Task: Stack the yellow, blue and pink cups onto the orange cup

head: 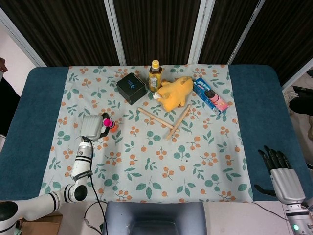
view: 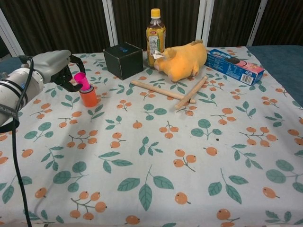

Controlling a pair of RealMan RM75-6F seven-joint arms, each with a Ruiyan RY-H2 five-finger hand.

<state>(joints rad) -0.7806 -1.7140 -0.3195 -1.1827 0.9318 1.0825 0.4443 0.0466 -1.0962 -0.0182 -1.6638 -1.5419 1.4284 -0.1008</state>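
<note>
The orange cup (view: 88,97) (head: 113,128) stands on the floral cloth at the left. The pink cup (view: 80,80) (head: 106,122) sits tilted in its top, pinched by my left hand (view: 57,66) (head: 92,127), which is just left of the stack. The blue cup seen earlier inside the orange one is now hidden by the pink cup. No yellow cup shows. My right hand (head: 280,174) hangs above the table's near right corner with its fingers apart, holding nothing; the chest view does not show it.
A black box (view: 123,59), a tea bottle (view: 155,30), a yellow plush toy (view: 182,59), a blue biscuit box (view: 235,65) and two crossed wooden sticks (view: 174,92) lie at the back. A black cable (view: 14,156) hangs along my left arm.
</note>
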